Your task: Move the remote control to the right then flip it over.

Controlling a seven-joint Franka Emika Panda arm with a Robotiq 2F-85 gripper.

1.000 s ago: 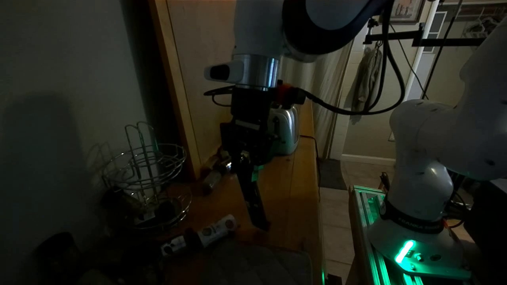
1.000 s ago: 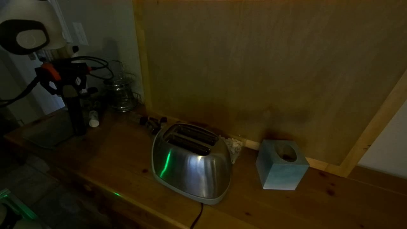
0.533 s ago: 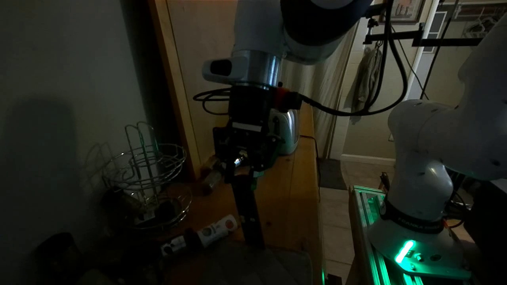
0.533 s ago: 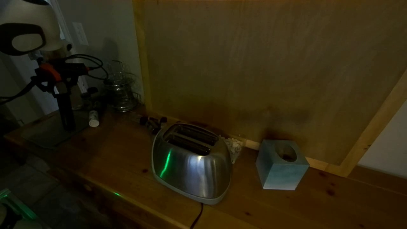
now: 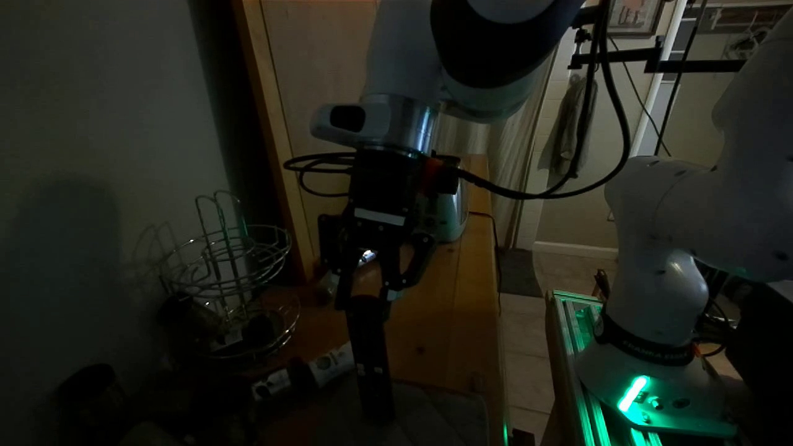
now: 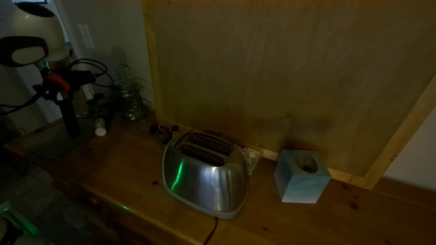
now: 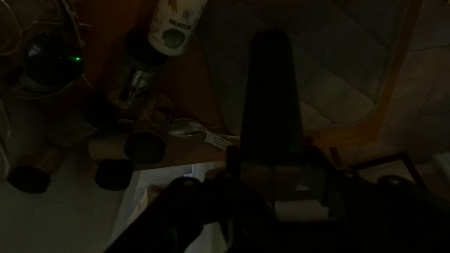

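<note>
Wrist view: the gripper (image 7: 272, 158) pinches one end of the dark remote control (image 7: 272, 95); the free end points down over the quilted mat (image 7: 341, 70). Contact between remote control and mat cannot be determined. The white canister (image 7: 175, 28) lies on its side just beside the mat. In an exterior view, the toaster (image 6: 206, 183) stands well apart from the mat, the tissue box (image 6: 303, 182) farther still.

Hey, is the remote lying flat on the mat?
No, in an exterior view the remote points steeply downward, its upper end clamped between the closed jaws.
</note>
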